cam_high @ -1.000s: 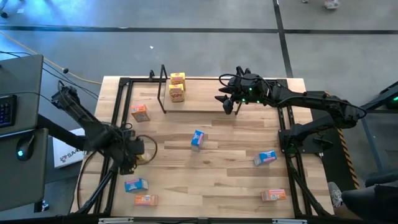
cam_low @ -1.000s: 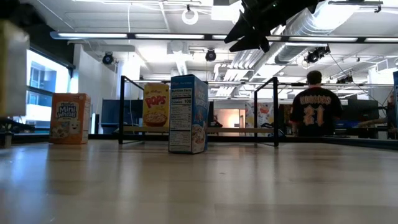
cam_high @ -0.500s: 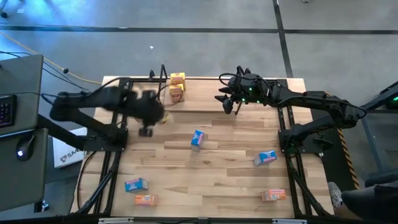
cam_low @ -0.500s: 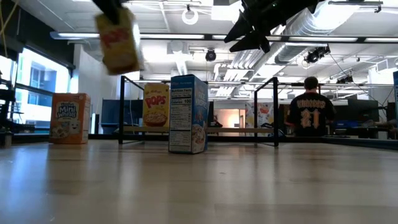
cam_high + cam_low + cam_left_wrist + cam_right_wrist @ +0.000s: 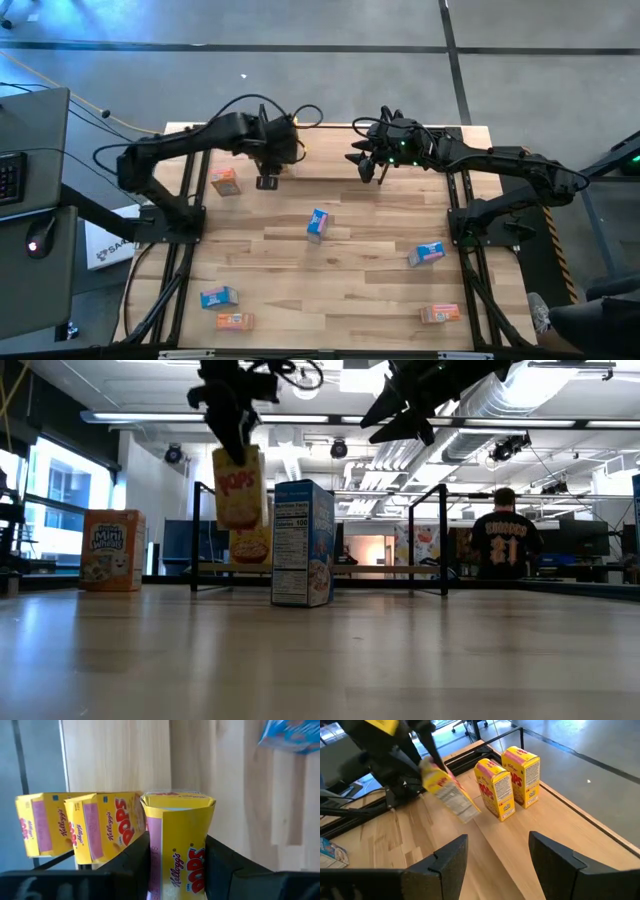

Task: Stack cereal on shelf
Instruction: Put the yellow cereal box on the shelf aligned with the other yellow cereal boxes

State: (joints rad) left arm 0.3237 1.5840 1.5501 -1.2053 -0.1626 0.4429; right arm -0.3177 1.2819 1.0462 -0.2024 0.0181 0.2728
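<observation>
My left gripper (image 5: 272, 155) is shut on a yellow cereal box (image 5: 238, 485) and holds it in the air over the shelf (image 5: 320, 570), a black rod frame at the table's far edge. Beside the held box, two yellow boxes (image 5: 495, 790) (image 5: 522, 775) stand upright on the shelf board. My right gripper (image 5: 372, 165) hovers open above the shelf's right end and holds nothing. Loose boxes lie on the table: blue ones (image 5: 318, 223) (image 5: 426, 253) (image 5: 218, 297) and orange ones (image 5: 225, 181) (image 5: 439, 314) (image 5: 234, 321). My left gripper pinches the yellow box between its two fingers (image 5: 135, 865) at the upper end (image 5: 175, 870), one finger on each broad face. It comes from above, pointing down. The walls are dented in at the fingers. The box hangs below, slightly tilted, lifted clear of the shelf board.
The large black table-edge frames (image 5: 190, 200) (image 5: 460, 200) run along the table's left and right sides. One blue box (image 5: 303, 542) stands upright in front of the shelf. Bare wood lies between the loose boxes. A person (image 5: 505, 535) stands in the room beyond the table.
My left arm has swung from the table's near left side up and toward the far edge, carrying the yellow box through the air. It now hangs over the shelf beside the two standing yellow boxes.
</observation>
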